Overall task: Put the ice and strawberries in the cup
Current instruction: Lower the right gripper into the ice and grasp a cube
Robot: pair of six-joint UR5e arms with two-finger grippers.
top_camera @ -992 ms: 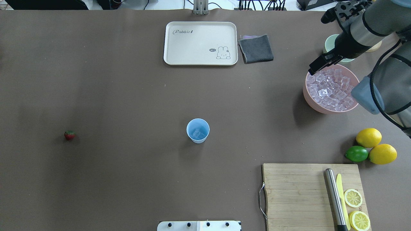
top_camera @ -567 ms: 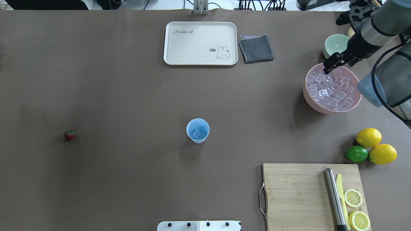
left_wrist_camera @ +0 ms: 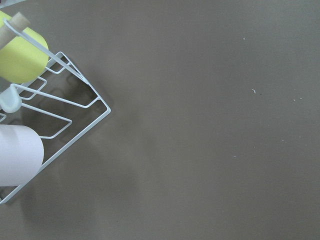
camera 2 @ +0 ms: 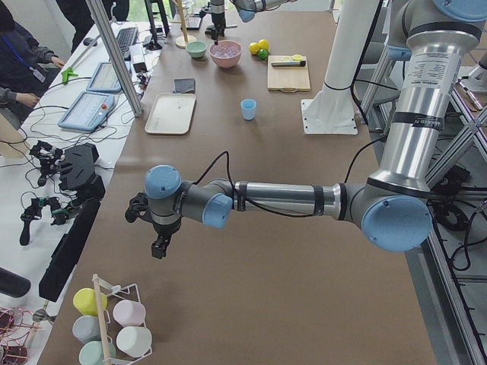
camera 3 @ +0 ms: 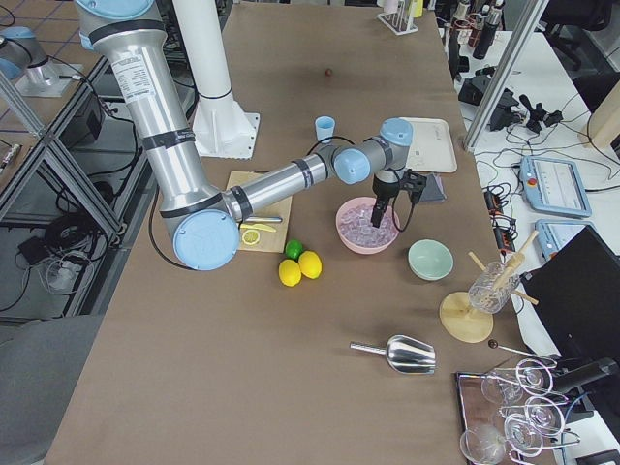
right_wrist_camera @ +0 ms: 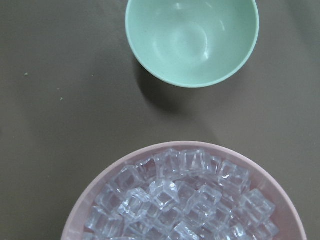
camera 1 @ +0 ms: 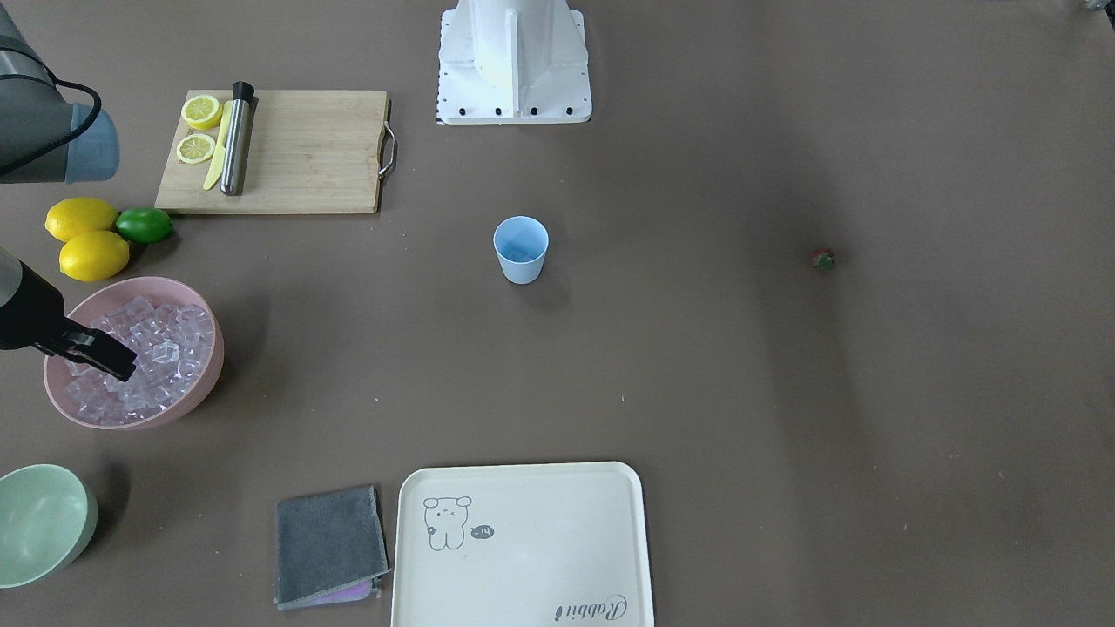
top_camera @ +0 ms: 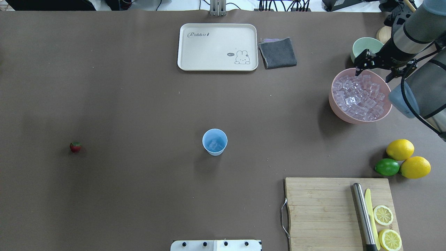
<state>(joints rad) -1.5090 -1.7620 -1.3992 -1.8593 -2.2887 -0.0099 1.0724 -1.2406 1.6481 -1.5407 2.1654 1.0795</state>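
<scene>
The light blue cup [top_camera: 214, 142] stands upright mid-table with a clear ice cube inside. More ice [top_camera: 360, 97] fills the pink bowl [top_camera: 335, 104] at the right. My right gripper [top_camera: 374, 74] hangs over the bowl's far rim, open, nothing between its fingers; one dark finger [camera 1: 104, 355] shows just above the cubes. The right wrist view looks down on the ice [right_wrist_camera: 185, 200]. The small red strawberry [top_camera: 75, 146] lies alone far left. My left gripper [camera 2: 156, 242] hovers over bare table past the strawberry, near a cup rack; I cannot tell whether it is open or shut.
A pale green bowl [top_camera: 362, 47] sits behind the pink one. Tray [top_camera: 217, 47] and grey cloth [top_camera: 278, 52] lie at the back. Two lemons [top_camera: 400, 149], a lime [top_camera: 386, 167] and a cutting board [top_camera: 320, 209] fill the front right. A wire cup rack [left_wrist_camera: 50, 115] is below the left wrist.
The right gripper has swung rightward along the pink bowl's far rim and its wrist has turned. Cup and strawberry have not moved.
</scene>
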